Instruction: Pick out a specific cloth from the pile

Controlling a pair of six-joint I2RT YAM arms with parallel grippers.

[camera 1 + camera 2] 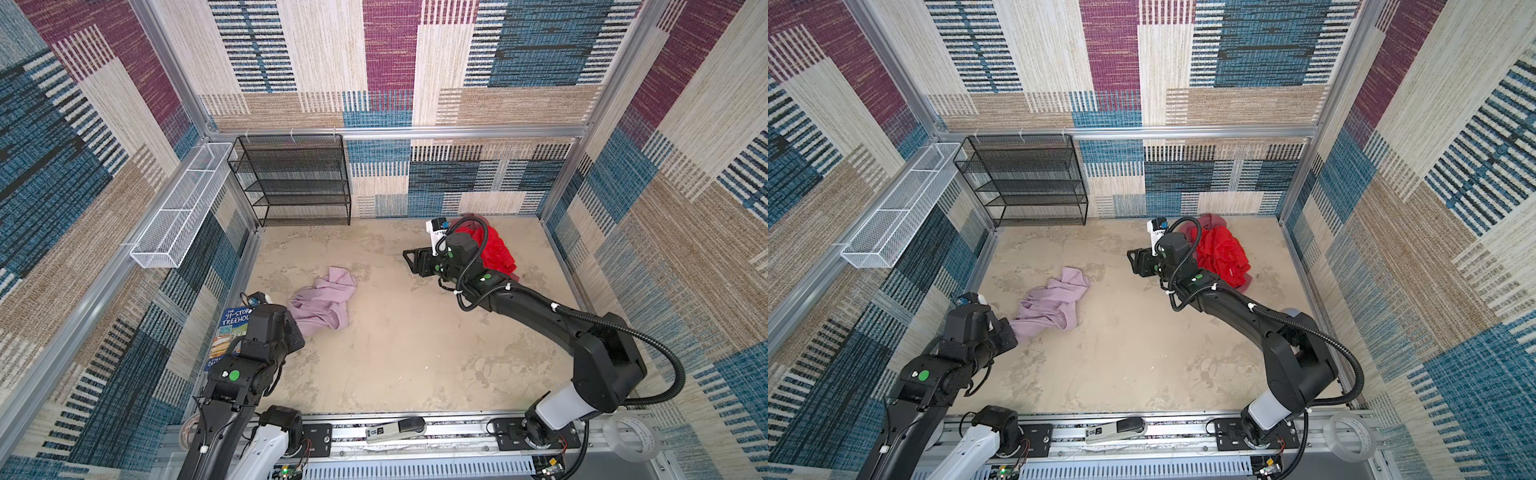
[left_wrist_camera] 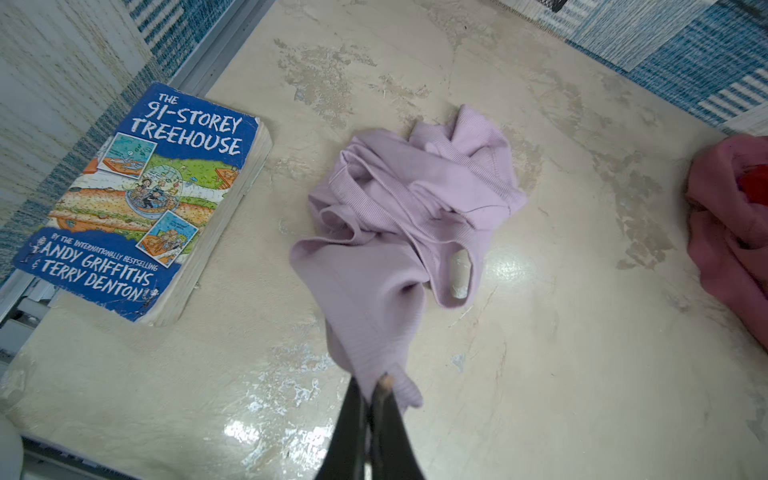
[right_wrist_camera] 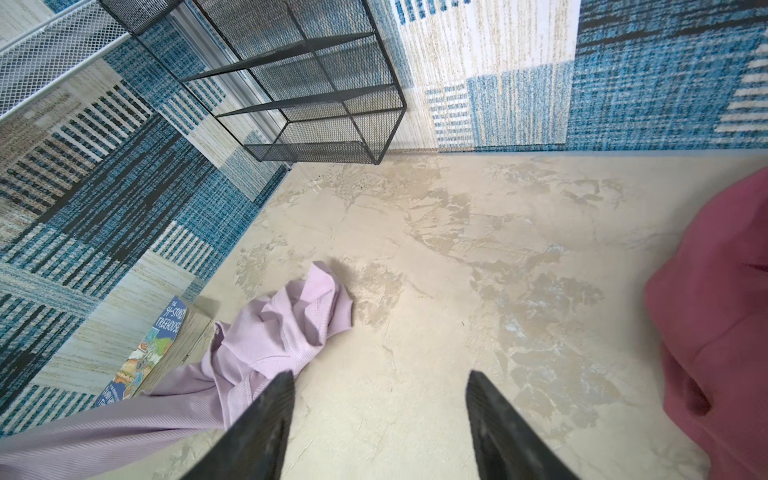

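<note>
Left gripper [image 2: 374, 388] tightly closed, raised at the near left; right gripper [image 3: 380, 376] parted, far forward.

A pale lilac, finely ribbed soft cloth [image 1: 322, 305] is seen on the mottled beige tabletop [image 1: 415, 353], bright red and dusty rose are shown in the far right heap of soft cloths [image 1: 498, 253], and white lettering is carried by a blue paperback book [image 2: 141, 199] at the near left.
</note>
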